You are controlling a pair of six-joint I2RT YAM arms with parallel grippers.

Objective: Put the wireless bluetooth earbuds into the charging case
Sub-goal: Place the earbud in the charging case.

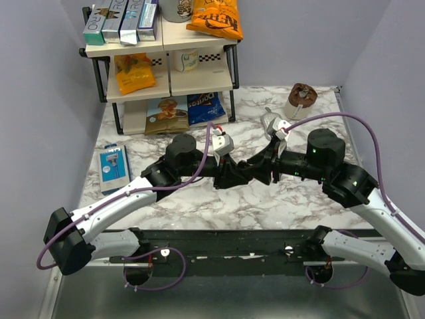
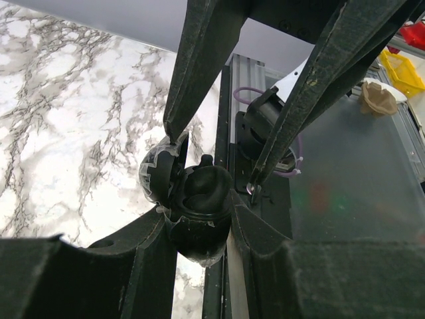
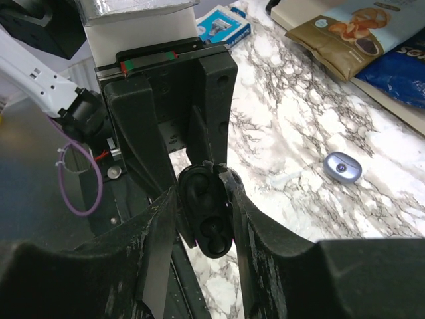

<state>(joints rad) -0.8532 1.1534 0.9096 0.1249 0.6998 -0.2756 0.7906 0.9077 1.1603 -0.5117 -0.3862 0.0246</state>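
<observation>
My left gripper (image 1: 229,174) (image 2: 199,219) is shut on the black charging case (image 2: 199,222), held above the table's middle with its lid (image 2: 158,176) hinged open. Glossy black rounded shapes (image 2: 207,186) fill the case's wells; I cannot tell the earbuds apart from the wells. My right gripper (image 1: 257,169) (image 3: 202,189) faces the case's open side (image 3: 207,212). Its jaws are spread to either side of the case, and one fingertip (image 2: 174,133) touches the lid. No loose bud shows on the table.
A pale purple oval thing (image 3: 342,166) lies on the marble beyond the case. A shelf rack (image 1: 166,60) of snacks stands at the back left. A blue packet (image 1: 113,166) lies at the left and a brown cup (image 1: 302,100) at the back right.
</observation>
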